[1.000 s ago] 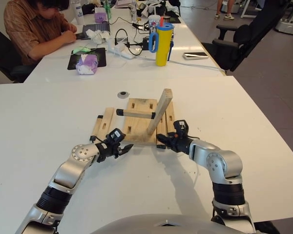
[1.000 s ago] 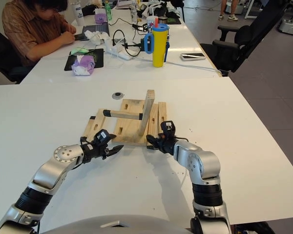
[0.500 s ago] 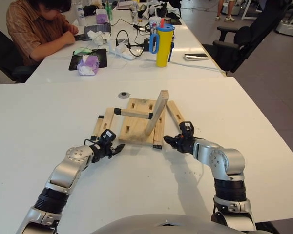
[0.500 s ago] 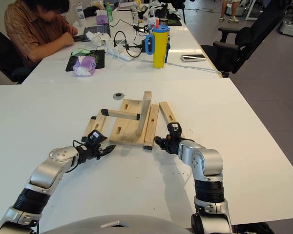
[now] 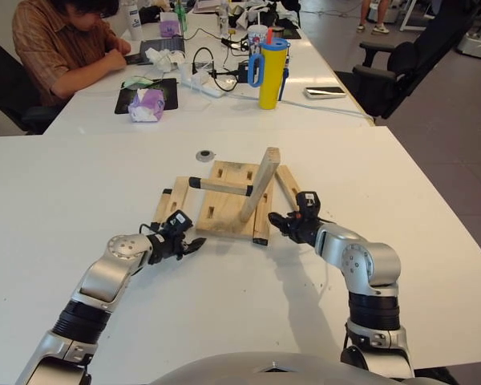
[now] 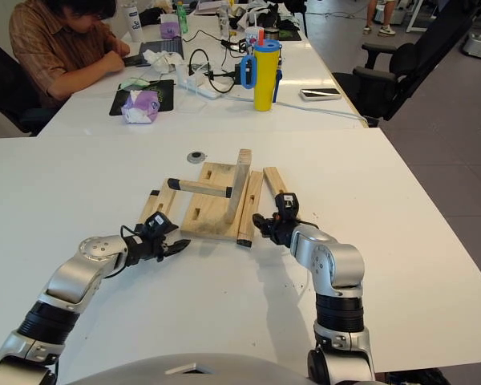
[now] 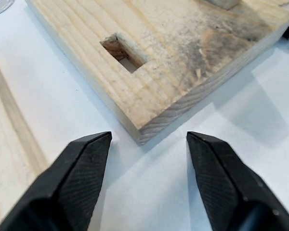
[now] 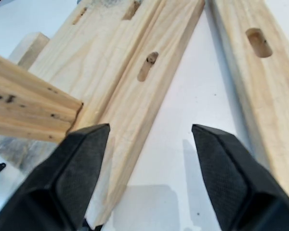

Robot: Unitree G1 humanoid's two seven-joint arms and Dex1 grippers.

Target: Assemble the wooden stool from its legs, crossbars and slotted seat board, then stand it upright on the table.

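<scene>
Left gripper (image 5: 189, 245): spread wide, grips nothing, hangs low over the table (image 5: 56, 200) just short of the near left corner of the slotted seat board (image 7: 183, 57). Forearm stretched forward and inward, elbow bent.

Right gripper (image 8: 149, 127): also spread wide and empty, aimed at the gap between the near leg (image 8: 149, 82) and the outer leg (image 8: 250, 72). Elbow raised, forearm turned inward towards the board.

Seat board flat on the table, slots up. Planted in it, a tilted leg (image 5: 261, 183) leaning away from the robot, joined by a crossbar (image 5: 221, 188) running left above the board. Near leg lying flat against the board's right edge; outer leg flat just beyond, angled away from it. Loose leg (image 5: 173, 205) flat beside the board's left edge.

Farther back, on the next table, a lidded yellow tumbler (image 5: 270, 76) with a blue handle; contents impossible to tell.

Against a second ago: outer leg now swung clear of the near leg instead of lying alongside it; left gripper drawn back to the left from the board's front edge. Against half a second ago: right gripper slightly farther forward, wood unmoved.
</scene>
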